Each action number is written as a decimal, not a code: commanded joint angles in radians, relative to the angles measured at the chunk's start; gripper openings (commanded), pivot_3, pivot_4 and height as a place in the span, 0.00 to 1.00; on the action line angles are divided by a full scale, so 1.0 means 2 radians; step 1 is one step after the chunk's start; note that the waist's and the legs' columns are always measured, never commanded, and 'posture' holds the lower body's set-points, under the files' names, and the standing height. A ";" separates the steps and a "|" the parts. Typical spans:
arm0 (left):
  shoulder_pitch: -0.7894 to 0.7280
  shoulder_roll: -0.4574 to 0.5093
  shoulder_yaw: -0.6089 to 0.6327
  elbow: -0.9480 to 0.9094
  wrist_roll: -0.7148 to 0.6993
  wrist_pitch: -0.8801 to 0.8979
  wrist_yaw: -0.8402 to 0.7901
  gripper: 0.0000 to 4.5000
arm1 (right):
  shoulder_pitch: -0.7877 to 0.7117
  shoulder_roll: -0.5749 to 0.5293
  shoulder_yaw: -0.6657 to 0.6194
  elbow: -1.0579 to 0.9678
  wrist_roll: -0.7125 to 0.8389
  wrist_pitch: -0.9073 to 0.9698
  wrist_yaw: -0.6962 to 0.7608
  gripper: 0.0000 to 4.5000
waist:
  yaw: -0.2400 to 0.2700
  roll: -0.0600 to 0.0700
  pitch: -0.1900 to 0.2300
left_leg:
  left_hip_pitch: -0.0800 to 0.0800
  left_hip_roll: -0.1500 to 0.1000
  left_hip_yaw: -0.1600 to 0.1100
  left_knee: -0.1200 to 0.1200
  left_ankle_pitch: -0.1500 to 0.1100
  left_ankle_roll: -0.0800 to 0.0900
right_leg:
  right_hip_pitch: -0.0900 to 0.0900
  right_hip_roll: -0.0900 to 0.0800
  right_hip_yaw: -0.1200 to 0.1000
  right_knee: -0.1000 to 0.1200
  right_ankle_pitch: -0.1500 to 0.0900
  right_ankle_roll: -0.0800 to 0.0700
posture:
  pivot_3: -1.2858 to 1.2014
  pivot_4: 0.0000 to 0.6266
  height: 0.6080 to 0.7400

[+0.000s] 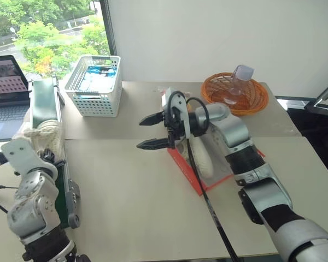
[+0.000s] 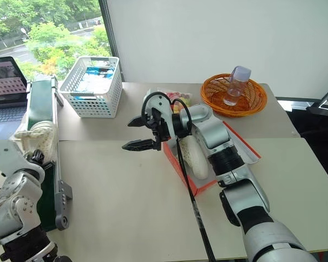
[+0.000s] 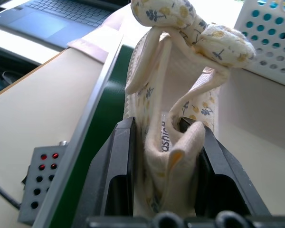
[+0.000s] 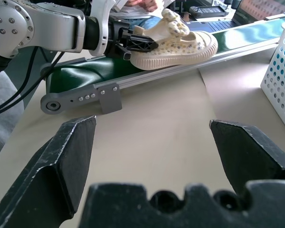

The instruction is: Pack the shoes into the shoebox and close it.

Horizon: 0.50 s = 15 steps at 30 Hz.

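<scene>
Shoes, two — one (image 4: 173, 42) on the green conveyor belt (image 4: 76, 71), heel pinched by left gripper (image 3: 166, 156); one (image 2: 194, 153) in the single open shoebox (image 2: 246, 150) — right gripper (image 1: 153, 131) spread wide, empty.

Head pair looks down over the table (image 1: 131, 185). Left wrist view sits close behind the shoe (image 3: 175, 118) on the conveyor (image 3: 92, 137); right wrist view faces that shoe from farther off.
</scene>
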 commanded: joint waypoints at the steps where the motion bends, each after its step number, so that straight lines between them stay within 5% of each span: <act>1: -0.012 0.019 -0.021 -0.027 0.007 -0.019 -0.004 0.33 | -0.007 -0.002 -0.015 -0.015 0.005 -0.001 -0.005 1.00 | -0.001 0.000 0.000 | 0.000 0.000 0.000 0.000 0.000 0.000 | 0.000 0.000 0.000 0.000 0.000 0.000 | 0.52 0.24 1.00; 9: 0.013 0.003 -0.002 -0.014 0.004 0.019 0.017 0.33 | -0.006 -0.002 -0.015 -0.019 0.006 -0.001 -0.010 1.00 | -0.006 0.000 0.000 | 0.000 0.000 0.000 0.000 0.001 0.001 | -0.001 0.000 0.000 0.000 0.000 0.000 | 0.52 0.24 1.00; 14: 0.009 -0.019 0.020 -0.012 -0.014 0.039 0.025 0.00 | -0.007 -0.003 -0.016 -0.016 0.005 -0.003 -0.014 1.00 | -0.005 0.000 0.000 | 0.000 0.000 0.000 0.000 0.001 0.001 | -0.001 0.000 0.000 0.000 0.000 0.000 | 0.52 0.24 1.00; 15: 0.008 -0.022 0.023 -0.012 -0.015 0.042 0.027 0.00 | -0.007 -0.003 -0.016 -0.016 0.005 -0.003 -0.014 1.00 | -0.005 0.000 0.000 | 0.000 0.000 0.000 0.000 0.001 0.001 | -0.001 0.000 0.000 0.000 0.000 0.000 | 0.52 0.24 1.00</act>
